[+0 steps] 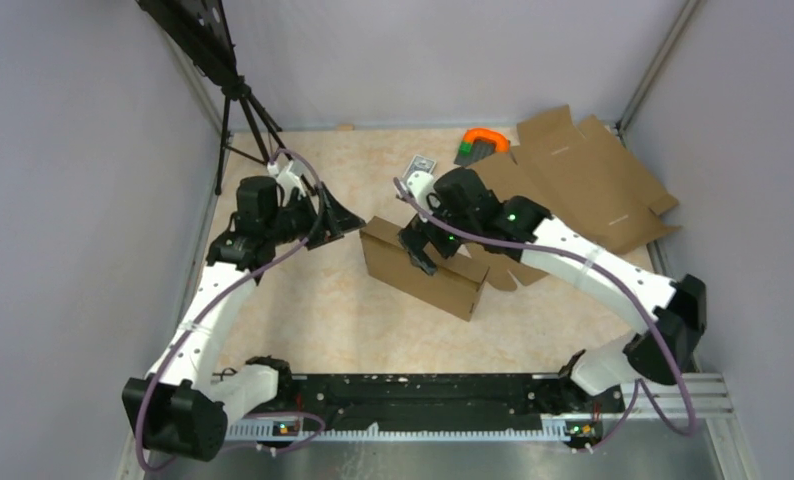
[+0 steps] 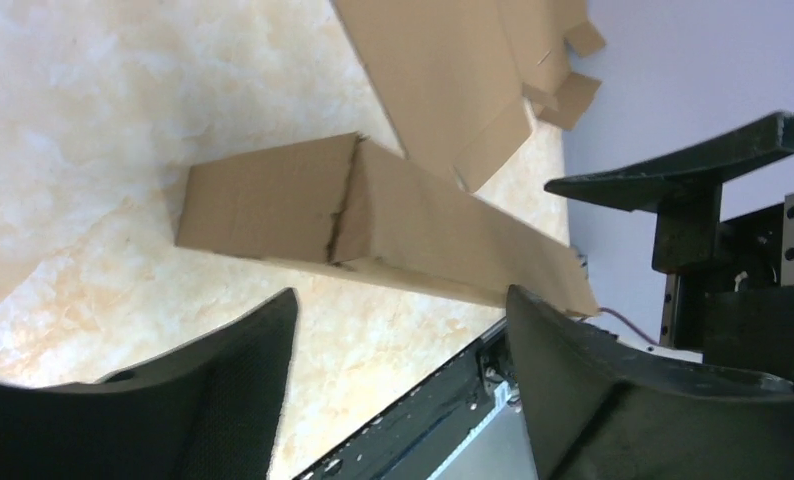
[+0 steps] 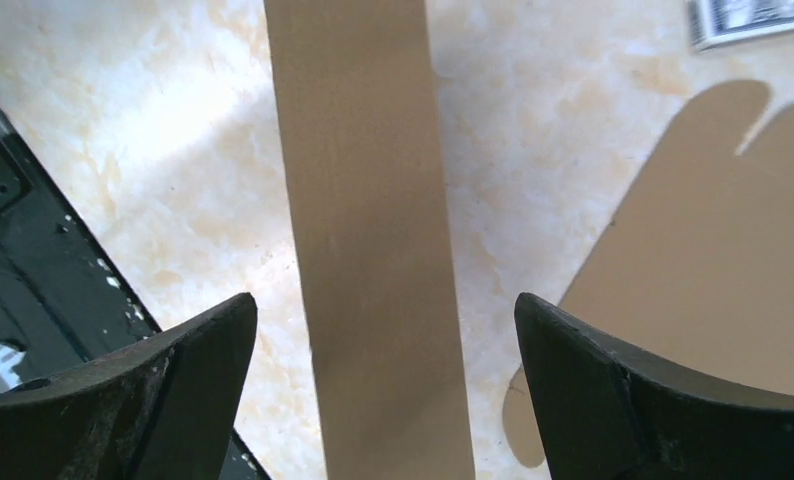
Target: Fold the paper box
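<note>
Right jaws straddle paper box (image 1: 428,275): brown, walls raised.

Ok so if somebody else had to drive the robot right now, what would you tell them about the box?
Left end effector: open, empty, to the left of the box, not touching it.
Right end effector: open, empty, hovering just above the box.
Box: in the middle, between both arms, sides folded up into a shallow box shape.
Flat sheet: lies far right, behind the right arm; leave it alone.
Done: walls are raised.
Left: probably checking the flaps and pressing the lid shut. These views do not show whether it is tucked.
</note>
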You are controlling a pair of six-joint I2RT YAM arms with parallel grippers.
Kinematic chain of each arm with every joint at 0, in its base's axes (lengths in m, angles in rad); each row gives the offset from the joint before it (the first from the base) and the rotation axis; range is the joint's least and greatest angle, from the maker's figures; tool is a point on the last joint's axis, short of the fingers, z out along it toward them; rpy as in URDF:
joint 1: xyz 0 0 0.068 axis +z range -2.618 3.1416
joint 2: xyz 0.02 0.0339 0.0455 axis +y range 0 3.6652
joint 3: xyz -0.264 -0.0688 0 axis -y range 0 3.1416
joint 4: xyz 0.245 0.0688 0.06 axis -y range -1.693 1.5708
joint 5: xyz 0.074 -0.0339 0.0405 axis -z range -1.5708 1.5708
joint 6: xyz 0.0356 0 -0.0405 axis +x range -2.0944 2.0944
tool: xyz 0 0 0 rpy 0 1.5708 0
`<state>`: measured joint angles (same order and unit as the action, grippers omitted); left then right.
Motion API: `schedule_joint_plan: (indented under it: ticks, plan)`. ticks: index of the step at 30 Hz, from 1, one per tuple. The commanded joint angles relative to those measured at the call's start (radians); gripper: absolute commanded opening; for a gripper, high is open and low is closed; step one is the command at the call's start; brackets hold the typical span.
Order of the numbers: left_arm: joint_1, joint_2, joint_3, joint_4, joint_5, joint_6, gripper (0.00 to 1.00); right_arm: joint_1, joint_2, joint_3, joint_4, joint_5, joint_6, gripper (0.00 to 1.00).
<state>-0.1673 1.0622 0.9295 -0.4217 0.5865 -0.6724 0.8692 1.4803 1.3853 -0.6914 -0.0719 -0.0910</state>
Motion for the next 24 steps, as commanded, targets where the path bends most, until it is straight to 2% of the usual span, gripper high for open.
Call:
schedule_joint_plan:
  ticks: [1, 2, 5, 7, 10, 12, 15, 16, 20, 24]
  plan:
    - [-0.013, -0.007, 0.137, -0.048, 0.026, 0.087, 0.69, -0.006, -0.185, 0.033, -0.028, 0.059, 0.052, 0.99]
    - [-0.023, -0.004, 0.154, -0.036, 0.038, 0.083, 0.59, -0.008, -0.219, 0.02, -0.027, 0.067, 0.067, 0.99]
    - [-0.065, 0.027, 0.189, 0.017, 0.068, 0.063, 0.19, -0.007, -0.326, -0.043, -0.029, 0.143, 0.143, 0.99]
    - [-0.109, 0.061, 0.215, 0.039, 0.063, 0.055, 0.0, -0.009, -0.406, -0.093, -0.03, 0.224, 0.219, 0.99]
    - [-0.198, 0.125, 0.241, 0.08, 0.052, 0.049, 0.0, -0.009, -0.545, -0.189, -0.032, 0.341, 0.352, 0.92]
    - [-0.245, 0.165, 0.243, 0.124, 0.059, 0.035, 0.0, -0.009, -0.646, -0.258, -0.024, 0.367, 0.417, 0.77]
    - [-0.286, 0.216, 0.225, 0.192, 0.081, 0.004, 0.0, -0.009, -0.773, -0.328, -0.021, 0.361, 0.497, 0.16]
    - [-0.294, 0.229, 0.215, 0.216, 0.09, -0.007, 0.0, -0.009, -0.793, -0.342, -0.019, 0.349, 0.518, 0.02]
    - [-0.32, 0.267, 0.178, 0.274, 0.116, -0.031, 0.0, -0.01, -0.814, -0.405, 0.033, 0.26, 0.574, 0.0]
    - [-0.324, 0.273, 0.138, 0.291, 0.123, -0.034, 0.0, -0.009, -0.798, -0.46, 0.092, 0.249, 0.581, 0.0]
